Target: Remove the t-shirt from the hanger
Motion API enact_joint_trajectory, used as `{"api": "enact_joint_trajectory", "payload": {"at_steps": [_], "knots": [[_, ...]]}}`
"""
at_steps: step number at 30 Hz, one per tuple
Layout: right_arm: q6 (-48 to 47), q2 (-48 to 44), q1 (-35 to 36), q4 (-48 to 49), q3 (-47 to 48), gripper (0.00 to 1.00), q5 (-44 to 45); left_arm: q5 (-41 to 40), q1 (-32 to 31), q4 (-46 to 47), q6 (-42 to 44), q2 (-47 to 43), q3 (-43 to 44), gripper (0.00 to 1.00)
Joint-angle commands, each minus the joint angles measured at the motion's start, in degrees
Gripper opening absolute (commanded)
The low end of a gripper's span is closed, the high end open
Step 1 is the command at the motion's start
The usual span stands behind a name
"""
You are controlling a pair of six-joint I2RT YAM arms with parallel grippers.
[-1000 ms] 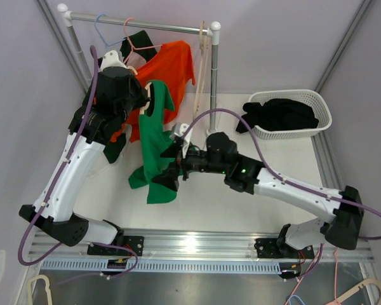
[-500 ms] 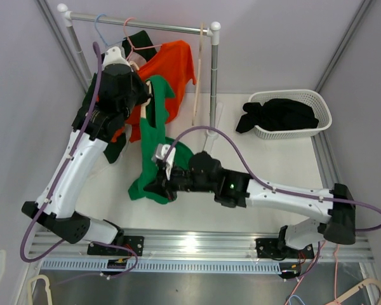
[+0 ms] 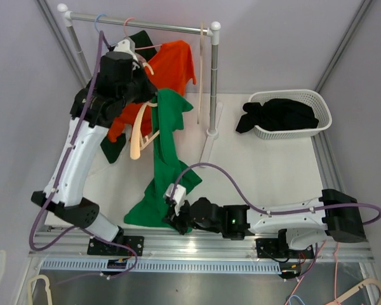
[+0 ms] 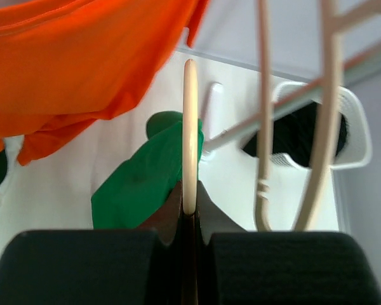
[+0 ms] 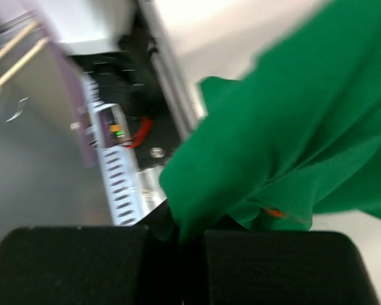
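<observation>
Top external view shows the green t-shirt [image 3: 160, 159] pulled into a long strip. It runs from up by the cream hanger [image 3: 134, 143] down to the near edge of the worktop [image 3: 273, 171]. The left claw [image 4: 189, 213] is closed tight on a thin bar of the hanger and holds it up high, beside the orange t-shirt [image 3: 171, 63]. The right claw [image 5: 181, 232] is closed on a bunch of green cloth at the low end of the shirt. I cannot tell if the top of the shirt is hooked on the hanger or only lies against it. The shirt looks soft, light and floppy, so it will sag and slide, and a pinch on a fold of cloth is a good hold. The hanger looks stiff and thin, so it could twist in the claw. The right claw is low, right by the metal track [image 3: 197, 244], so there is little room to pull that way. There is more open room to the right, between the white post [image 3: 214, 76] and the white basket [image 3: 317, 105].
</observation>
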Motion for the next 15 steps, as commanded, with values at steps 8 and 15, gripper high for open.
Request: {"api": "enact_joint_trajectory", "payload": {"at_steps": [8, 15], "knots": [[2.30, -14.76, -10.31, -8.32, -0.19, 0.00, 14.58, 15.92, -3.58, 1.12, 9.46, -31.93, -26.68, 0.01], [7.49, -29.97, -14.09, -15.89, -8.28, 0.00, 18.30, 8.90, -3.66, -9.27, 14.57, -47.65, -35.47, 0.01]]}}
